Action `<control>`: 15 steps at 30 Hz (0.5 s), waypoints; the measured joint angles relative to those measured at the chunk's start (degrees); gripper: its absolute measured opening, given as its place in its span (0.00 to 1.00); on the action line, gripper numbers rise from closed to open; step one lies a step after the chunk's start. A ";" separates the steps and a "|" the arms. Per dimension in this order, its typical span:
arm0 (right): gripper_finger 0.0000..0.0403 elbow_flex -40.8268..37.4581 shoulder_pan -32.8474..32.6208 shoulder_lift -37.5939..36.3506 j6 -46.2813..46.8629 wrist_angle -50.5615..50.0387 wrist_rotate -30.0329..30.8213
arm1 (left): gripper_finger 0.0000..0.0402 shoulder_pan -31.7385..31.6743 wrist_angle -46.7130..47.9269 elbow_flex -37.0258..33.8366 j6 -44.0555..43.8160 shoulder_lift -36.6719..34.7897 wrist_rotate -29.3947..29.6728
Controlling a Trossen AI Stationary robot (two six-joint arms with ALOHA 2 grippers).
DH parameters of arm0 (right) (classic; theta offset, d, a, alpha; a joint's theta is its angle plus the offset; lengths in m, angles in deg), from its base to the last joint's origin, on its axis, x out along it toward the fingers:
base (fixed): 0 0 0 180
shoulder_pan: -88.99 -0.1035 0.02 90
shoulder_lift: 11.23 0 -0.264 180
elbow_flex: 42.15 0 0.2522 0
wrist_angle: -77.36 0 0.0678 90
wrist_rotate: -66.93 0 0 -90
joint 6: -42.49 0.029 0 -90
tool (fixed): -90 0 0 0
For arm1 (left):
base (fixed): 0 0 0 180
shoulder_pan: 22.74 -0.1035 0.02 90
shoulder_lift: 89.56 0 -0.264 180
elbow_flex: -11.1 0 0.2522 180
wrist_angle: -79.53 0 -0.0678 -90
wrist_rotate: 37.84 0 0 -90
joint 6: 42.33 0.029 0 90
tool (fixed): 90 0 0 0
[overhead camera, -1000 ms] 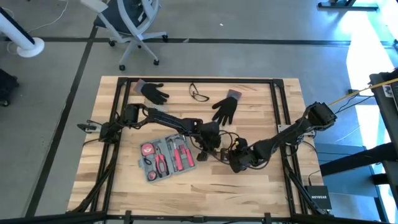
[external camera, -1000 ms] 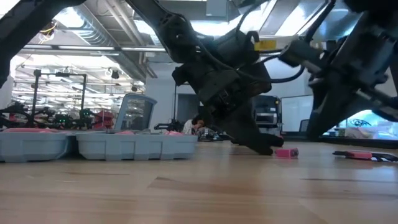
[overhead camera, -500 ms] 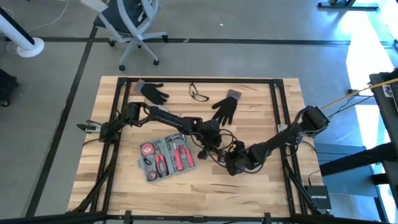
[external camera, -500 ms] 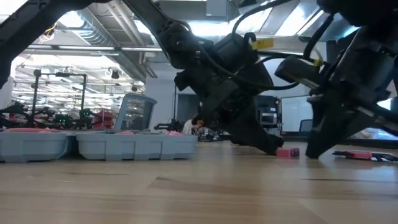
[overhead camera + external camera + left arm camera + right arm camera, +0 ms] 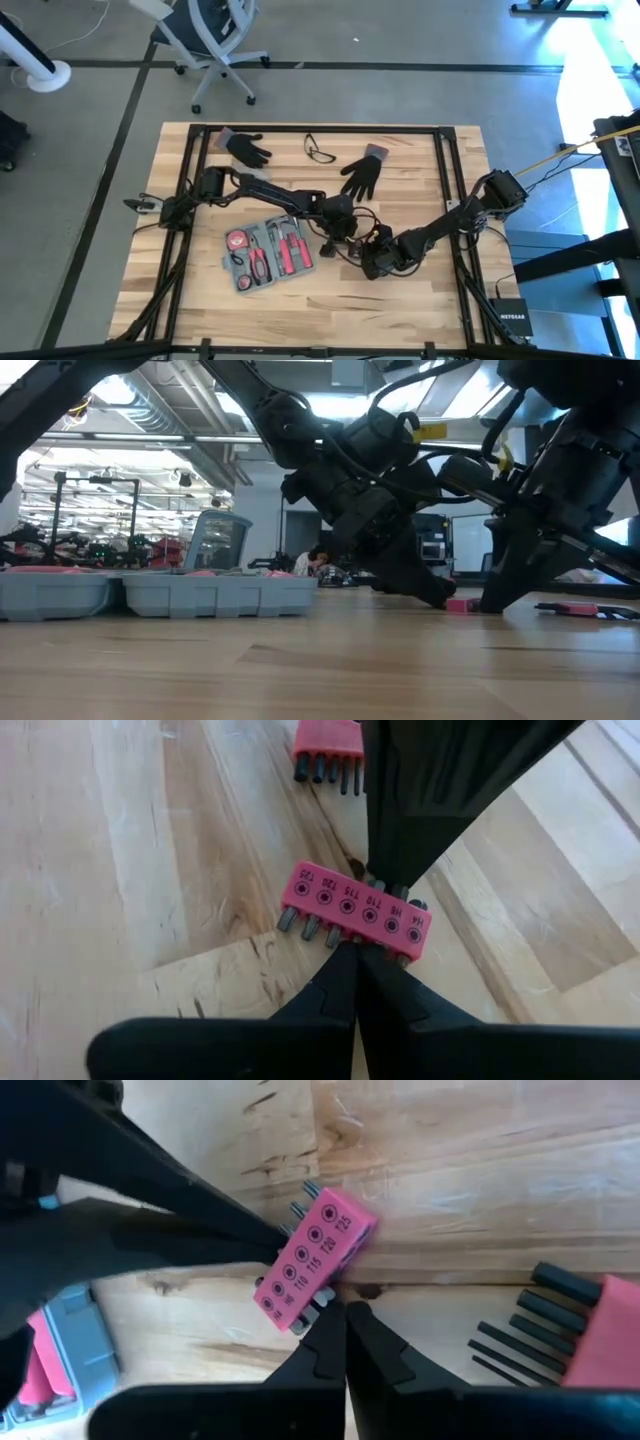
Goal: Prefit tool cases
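Note:
The tool case (image 5: 265, 252) lies open and flat on the wooden table, with red-handled tools in its recesses; the low view shows its blue-grey walls (image 5: 160, 595). To its right a small pink bit holder (image 5: 350, 913) lies on the table. My left gripper (image 5: 355, 952) and my right gripper (image 5: 343, 1310) are both shut and meet the holder from opposite long sides. In the low view the holder (image 5: 460, 605) sits between the left fingertips (image 5: 435, 598) and the right fingertips (image 5: 490, 600). My left gripper touches the bit holder's long side (image 5: 345, 942), where bit ends stick out, with its shut fingertips. The fingers slant down from the table's left. The holder lies flat on the table. My right gripper touches the holder's opposite long side (image 5: 322, 1295) with its shut fingertips, off the middle, toward its H4 end. The fingers slant steeply down from the table's right. Nothing is pinched between them.
A second red holder with dark hex keys (image 5: 590, 1330) lies close by on the table. Two black gloves (image 5: 248, 148) (image 5: 362, 175) and safety glasses (image 5: 320, 150) lie toward the far edge. A black frame (image 5: 450, 180) runs around the table top.
My right gripper has come down and moved toward the table's left, until its shut tips stand at the bit holder opposite my left gripper. The holder has stayed where it was.

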 joint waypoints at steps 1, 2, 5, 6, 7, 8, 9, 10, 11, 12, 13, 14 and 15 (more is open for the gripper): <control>0.00 -0.03 0.19 0.00 -0.47 0.04 -0.10 | 0.00 0.67 -0.13 0.00 -0.26 -0.02 0.38; 0.00 -0.03 0.31 0.01 -0.87 0.02 0.04 | 0.00 1.23 -0.46 -0.02 -0.89 -0.07 0.82; 0.00 -0.08 0.31 0.02 -1.45 0.26 0.42 | 0.00 2.42 -1.51 -0.05 -3.74 -0.07 2.87; 0.00 -0.08 0.25 0.04 -1.47 0.33 0.44 | 0.00 2.64 -1.76 -0.07 -4.55 -0.07 3.66; 0.00 -0.08 0.24 0.04 -1.33 0.37 0.50 | 0.00 2.74 -1.91 -0.07 -5.23 -0.07 4.10; 0.00 -0.09 0.24 0.04 -1.18 0.49 0.51 | 0.00 2.76 -2.08 -0.07 -5.85 -0.07 4.15; 0.00 -0.13 0.26 0.07 -0.86 0.71 0.64 | 0.00 2.76 -2.24 -0.07 -6.79 -0.07 4.10; 0.00 -0.14 0.27 0.07 -0.61 0.82 0.87 | 0.00 2.76 -2.35 -0.07 -7.68 -0.07 4.09; 0.00 -0.14 0.27 0.09 -0.53 0.86 0.90 | 0.00 2.76 -2.40 -0.07 -8.55 -0.07 4.05; 0.00 -0.14 0.29 0.09 -0.51 0.88 0.86 | 0.00 2.76 -2.33 -0.04 -9.04 -0.07 4.01; 0.00 -0.14 0.29 0.09 -0.49 0.90 0.81 | 0.00 2.76 -1.94 -0.01 -9.20 -0.07 4.06; 0.00 -0.14 0.13 0.09 -0.49 0.91 0.79 | 0.00 2.76 -1.41 0.01 -9.29 -0.07 4.24; 0.00 -0.16 -0.44 0.11 -0.49 0.98 1.02 | 0.00 2.75 -0.98 0.04 -9.29 -0.08 4.53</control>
